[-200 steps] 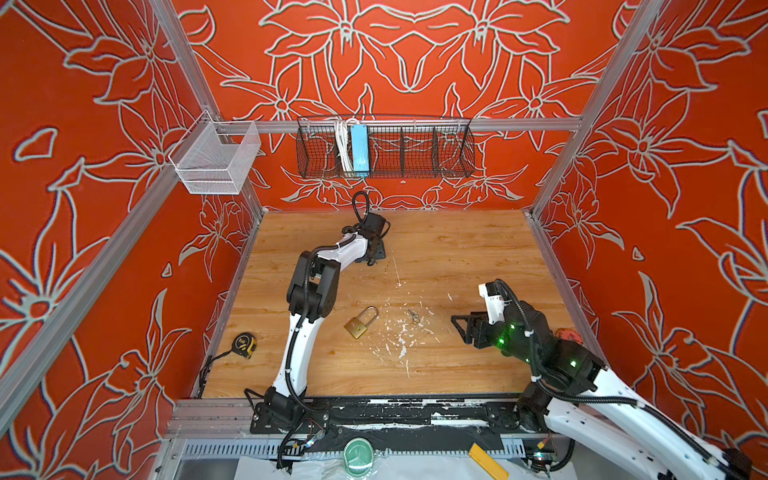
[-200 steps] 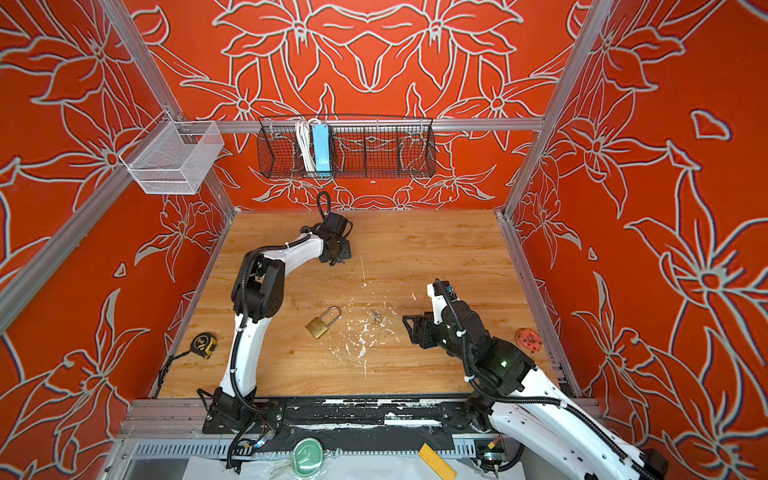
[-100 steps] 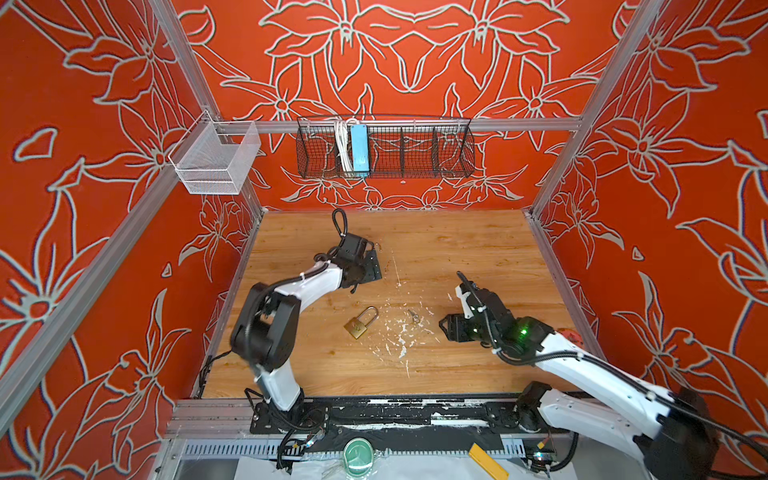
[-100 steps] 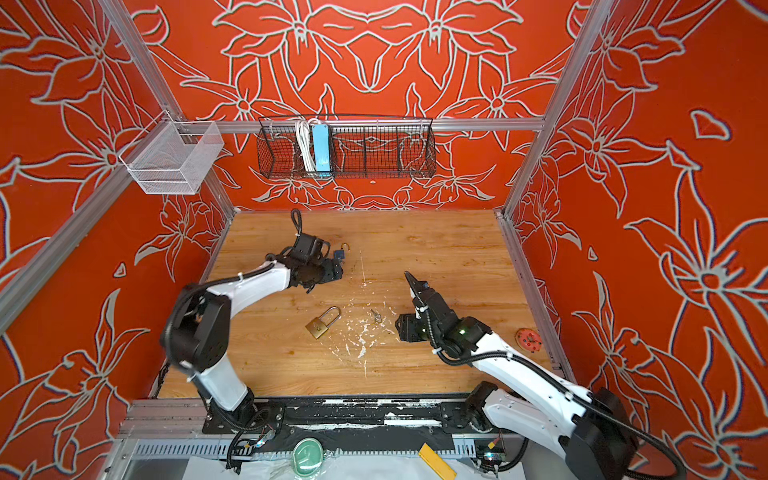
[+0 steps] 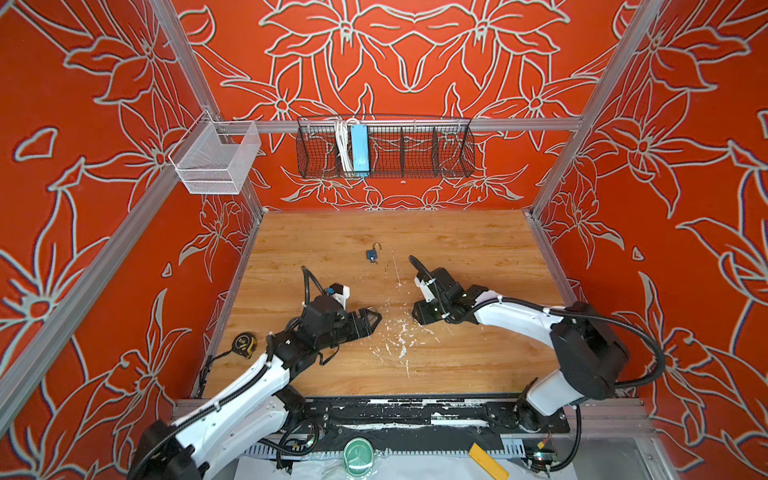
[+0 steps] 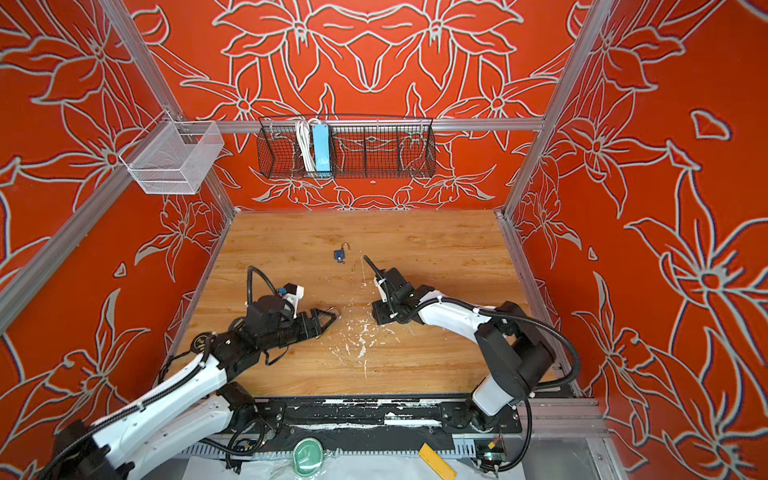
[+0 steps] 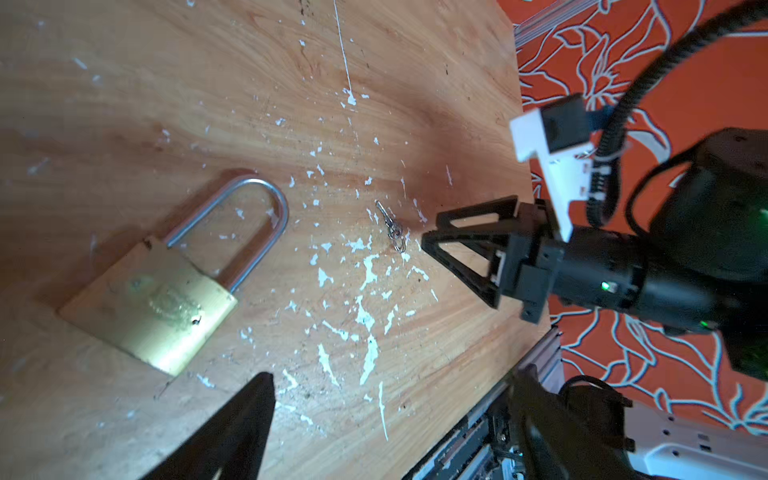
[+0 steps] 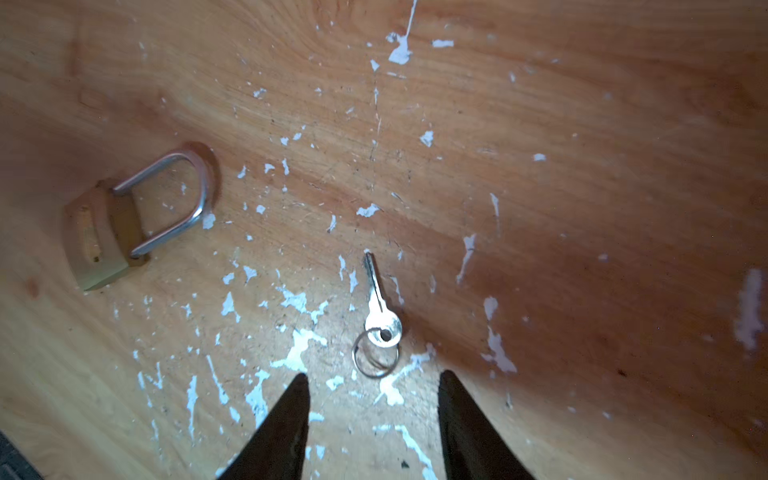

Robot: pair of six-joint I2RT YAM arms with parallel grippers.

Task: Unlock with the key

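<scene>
The one key lies flat on the surface, its ring end just ahead of my right pincer, which is spread and empty, and its blade points straight away. My left pincer, spread too, is farther off by the brass padlock. A second, small blue padlock lies near frame centre in both top views.

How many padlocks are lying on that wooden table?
2. The brass padlock lies near the key, toward the front; a small blue padlock lies farther back, mid-table. Others could be hidden.
</scene>
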